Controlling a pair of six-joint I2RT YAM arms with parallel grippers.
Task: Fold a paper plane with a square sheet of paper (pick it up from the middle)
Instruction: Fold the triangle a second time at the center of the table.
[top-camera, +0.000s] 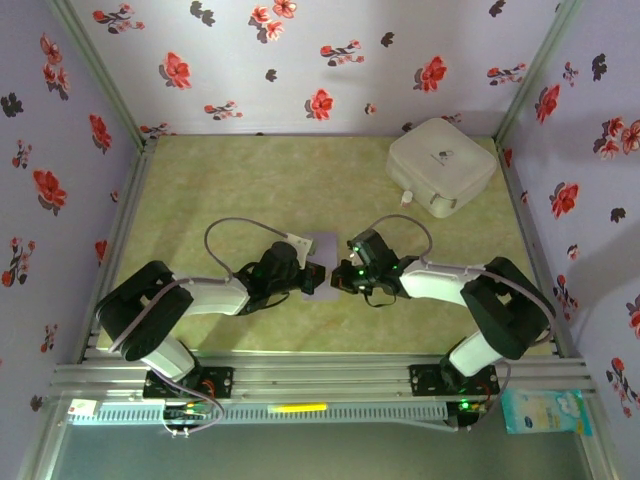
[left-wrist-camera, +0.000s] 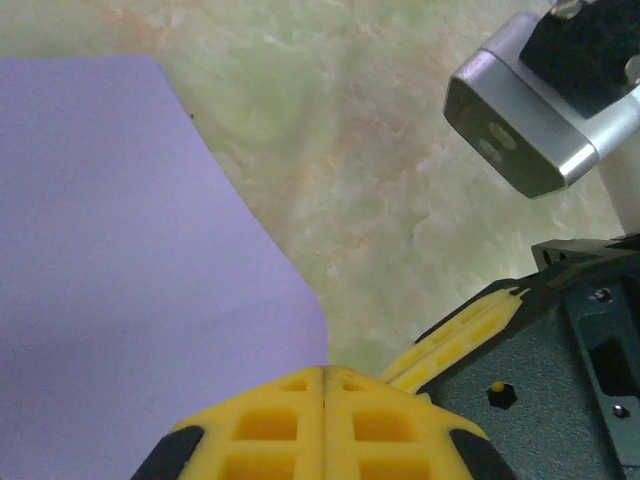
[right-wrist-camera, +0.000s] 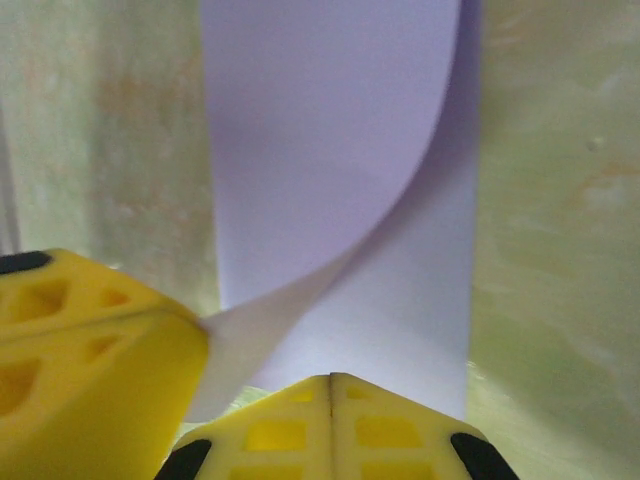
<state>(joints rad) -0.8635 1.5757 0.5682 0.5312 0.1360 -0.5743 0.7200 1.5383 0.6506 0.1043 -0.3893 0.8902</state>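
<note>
- My left gripper (left-wrist-camera: 325, 372) is shut tight. It pinches one edge of the square sheet of paper (left-wrist-camera: 120, 280), and that edge curls up.
- My right gripper (right-wrist-camera: 331, 380) is shut tight too, right at the sheet's edge. I cannot tell if it holds it.
- The sheet lies mid-table (top-camera: 230, 180), between both grippers.

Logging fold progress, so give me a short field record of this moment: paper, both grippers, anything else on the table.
sheet: square sheet of paper, lavender, one flap curled over, no plane yet
left gripper: shut, apparently pinching the flap's edge
right gripper: shut, tips at the sheet's edge; grip unclear
other: white rounded box, far right of table
</note>
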